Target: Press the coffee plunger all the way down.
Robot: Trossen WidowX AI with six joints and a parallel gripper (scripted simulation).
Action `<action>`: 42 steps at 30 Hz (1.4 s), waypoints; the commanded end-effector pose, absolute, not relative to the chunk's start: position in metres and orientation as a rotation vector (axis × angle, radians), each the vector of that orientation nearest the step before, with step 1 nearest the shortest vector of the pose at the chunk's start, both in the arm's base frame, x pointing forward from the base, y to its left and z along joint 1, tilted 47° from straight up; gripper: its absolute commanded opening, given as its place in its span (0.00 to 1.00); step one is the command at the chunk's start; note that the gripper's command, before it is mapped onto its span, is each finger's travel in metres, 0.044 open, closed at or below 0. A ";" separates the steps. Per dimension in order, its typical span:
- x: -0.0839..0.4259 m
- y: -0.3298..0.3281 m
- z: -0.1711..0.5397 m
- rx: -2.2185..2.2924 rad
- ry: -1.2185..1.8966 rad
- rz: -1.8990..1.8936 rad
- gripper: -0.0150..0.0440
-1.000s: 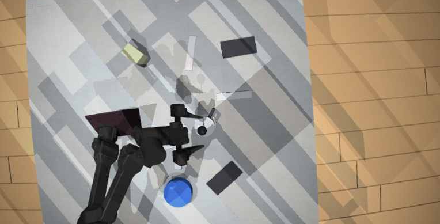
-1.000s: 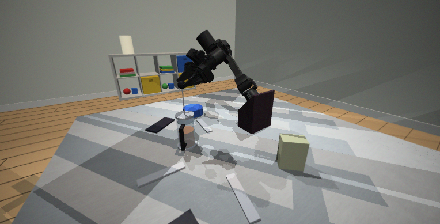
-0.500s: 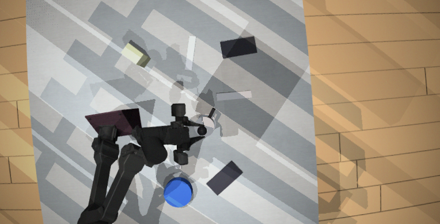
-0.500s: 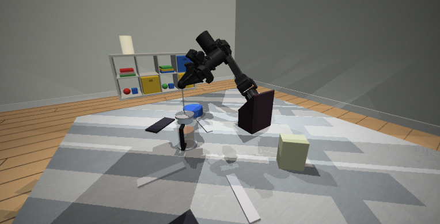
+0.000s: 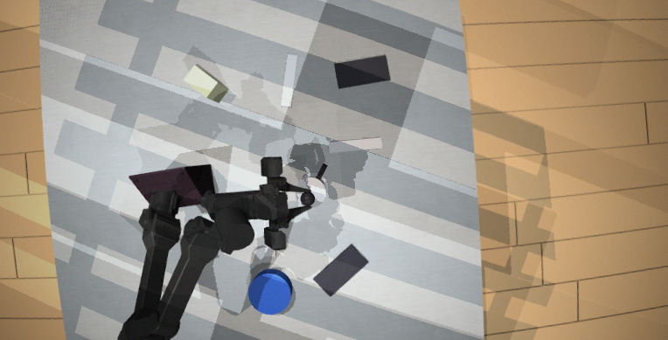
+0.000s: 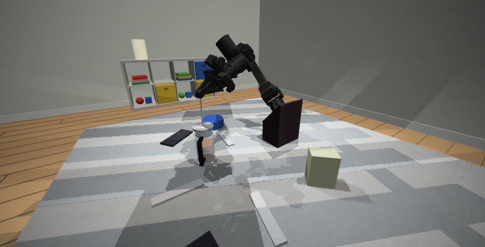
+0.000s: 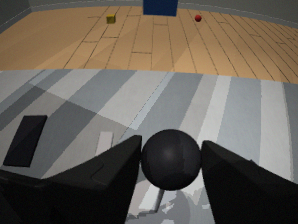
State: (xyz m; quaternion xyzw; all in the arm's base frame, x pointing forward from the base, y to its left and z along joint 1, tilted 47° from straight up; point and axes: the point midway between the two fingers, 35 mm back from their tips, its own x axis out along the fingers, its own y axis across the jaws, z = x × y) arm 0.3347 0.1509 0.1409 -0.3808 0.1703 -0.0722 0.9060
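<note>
The coffee press (image 5: 317, 188) (image 6: 209, 148) stands upright, a clear glass with a light lid and a black handle. Its thin rod (image 6: 201, 111) rises high above the lid to a round black knob (image 5: 307, 198) (image 6: 199, 93) (image 7: 171, 160). My gripper (image 5: 308, 198) (image 6: 200, 91) (image 7: 172, 145) is shut on the knob, with one finger on each side of it, and the arm reaches in from the side. The wrist view shows both fingertips against the knob. The glass body is mostly hidden there.
A blue cylinder (image 5: 270, 292) (image 6: 213, 121) and a dark flat block (image 5: 341, 269) (image 6: 176, 138) lie near the press. A tall dark maroon block (image 6: 288, 123) stands by the arm. A pale yellow block (image 5: 205, 83) (image 6: 322, 169), light strips (image 5: 288, 80) (image 5: 356, 144) and a black block (image 5: 362, 71) lie farther off.
</note>
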 end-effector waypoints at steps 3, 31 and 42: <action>0.338 0.142 0.129 -0.794 0.365 -0.150 0.48; 0.350 0.111 0.097 -0.793 0.367 -0.149 0.48; 0.355 0.098 0.086 -0.795 0.364 -0.150 0.48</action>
